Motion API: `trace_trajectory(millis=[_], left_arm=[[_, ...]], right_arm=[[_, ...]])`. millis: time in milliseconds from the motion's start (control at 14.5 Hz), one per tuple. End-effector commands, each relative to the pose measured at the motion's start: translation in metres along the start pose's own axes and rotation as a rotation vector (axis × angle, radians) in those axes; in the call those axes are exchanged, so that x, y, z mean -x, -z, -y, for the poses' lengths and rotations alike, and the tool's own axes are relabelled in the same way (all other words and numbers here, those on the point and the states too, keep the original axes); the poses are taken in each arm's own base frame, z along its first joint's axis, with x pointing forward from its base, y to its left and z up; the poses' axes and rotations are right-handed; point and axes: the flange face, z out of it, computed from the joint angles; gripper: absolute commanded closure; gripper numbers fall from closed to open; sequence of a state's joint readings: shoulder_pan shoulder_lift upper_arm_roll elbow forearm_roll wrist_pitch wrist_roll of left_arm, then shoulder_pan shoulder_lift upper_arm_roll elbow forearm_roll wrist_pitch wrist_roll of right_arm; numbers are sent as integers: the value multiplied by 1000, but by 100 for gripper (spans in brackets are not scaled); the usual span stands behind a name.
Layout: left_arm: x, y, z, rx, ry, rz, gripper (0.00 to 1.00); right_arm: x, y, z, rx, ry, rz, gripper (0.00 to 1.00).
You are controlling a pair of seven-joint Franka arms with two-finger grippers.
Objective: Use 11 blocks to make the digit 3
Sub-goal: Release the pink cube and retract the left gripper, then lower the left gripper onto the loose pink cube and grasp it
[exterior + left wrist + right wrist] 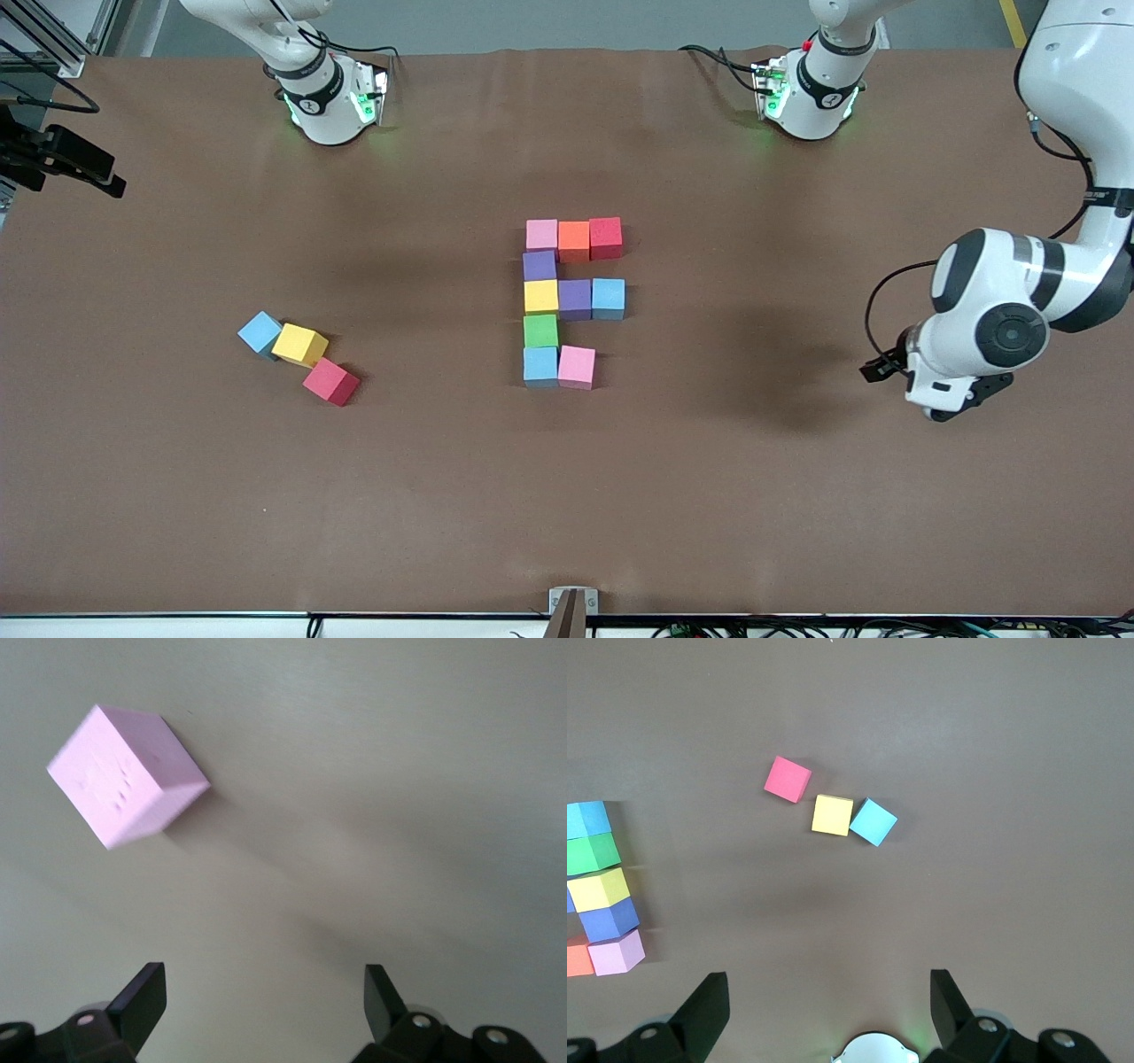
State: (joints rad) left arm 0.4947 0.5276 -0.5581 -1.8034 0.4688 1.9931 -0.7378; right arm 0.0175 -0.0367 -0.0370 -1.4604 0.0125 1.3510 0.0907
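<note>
Nearly complete, the digit 3 point(558, 297) lies at the centre of the table point(567, 496), ten foam cubes touching edge to edge. Its long axis runs from 12 o'clock to 6 o'clock in the front view. A five-cube column forms the spine, and the bars point toward 3 o'clock, so it reads like an "E" from this camera. The top and middle bars are three cubes long. The bottom bar has only two, light blue and pink, which leaves one open slot at the 3 o'clock end.

The left hand point(961, 403) hangs low over the left arm's end of the table, at about 4 o'clock from the figure. Its fingers are spread wide and grip nothing. In its wrist view a loose pink block point(124, 780) rests on the table just ahead of the open left hand, turned askew to the fingers. It appears to be the piece meant for that slot, and the hand seems opened to take it.

The right hand point(830, 988) hangs idle high above its own end, fingers also spread and empty. Below it, at about 8 o'clock from the figure, a blue block point(260, 331), a yellow block point(299, 344) and a red block point(331, 382) sit in a loose diagonal, seemingly spares.
</note>
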Motion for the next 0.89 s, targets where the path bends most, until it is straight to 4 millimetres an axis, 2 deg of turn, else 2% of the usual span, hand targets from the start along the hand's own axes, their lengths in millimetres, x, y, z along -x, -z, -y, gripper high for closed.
trace_trajectory(millis=[0,138,275,482,619,826], left_arm=[[-14,-9,49,19,-131,-24,2],[-27,-17,74,42,-184,-32,1],[-30,-21,81,42,-260,-35,1],[-46,-29,105,71,-532,-81,2],[-56,-47,112,112,-644,-124,1],[-64,-55,121,120,-786,-154,1]], right_arm=[[3,3,0,11,-11,-11,0],[3,4,0,11,-11,-14,0],[3,4,0,11,-11,-12,0],[3,4,0,11,-11,-12,0],[3,3,0,12,-9,-8,0],[3,4,0,11,-11,-11,0]])
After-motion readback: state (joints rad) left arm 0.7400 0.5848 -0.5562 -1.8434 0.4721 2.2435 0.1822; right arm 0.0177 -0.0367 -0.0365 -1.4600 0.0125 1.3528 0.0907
